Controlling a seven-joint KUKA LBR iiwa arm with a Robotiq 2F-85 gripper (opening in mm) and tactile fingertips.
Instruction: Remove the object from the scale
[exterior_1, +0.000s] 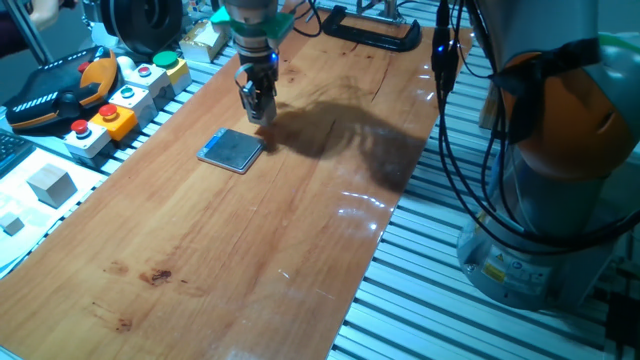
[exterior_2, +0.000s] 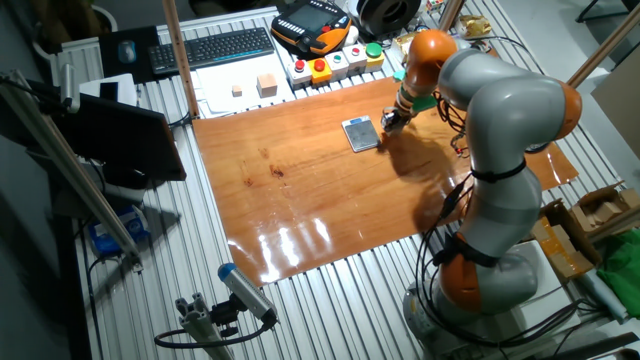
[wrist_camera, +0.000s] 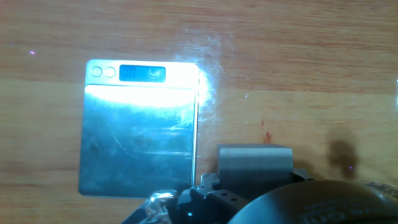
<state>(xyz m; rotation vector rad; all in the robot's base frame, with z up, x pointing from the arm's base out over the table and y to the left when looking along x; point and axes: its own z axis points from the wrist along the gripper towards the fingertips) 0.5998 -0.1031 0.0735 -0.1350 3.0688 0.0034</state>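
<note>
Hand view shows the cube (wrist_camera: 255, 163) low in the picture, held above the wooden desk (wrist_camera: 311, 74), in view just beside the right edge of the scale (wrist_camera: 140, 134) and off its plate. Its lower part is hidden by the dark body of the end effector (wrist_camera: 249, 198), whose fingers clasp the cube. The scale's plate is bare and shiny with glare, and a small blue display sits along its top edge.

From one fixed view, the end effector (exterior_1: 258, 108) points down at the desk (exterior_1: 300, 230) just beyond the far corner of the scale (exterior_1: 231, 150); the cube itself is too small to pick out there. A larger pale cube (exterior_1: 51, 185) and a tiny one (exterior_1: 11, 224) lie off the desk's left edge, near a row of button boxes (exterior_1: 120, 105).

From the other fixed view, the arm (exterior_2: 500, 130) bends over the desk, with a keyboard (exterior_2: 210, 48) behind.
</note>
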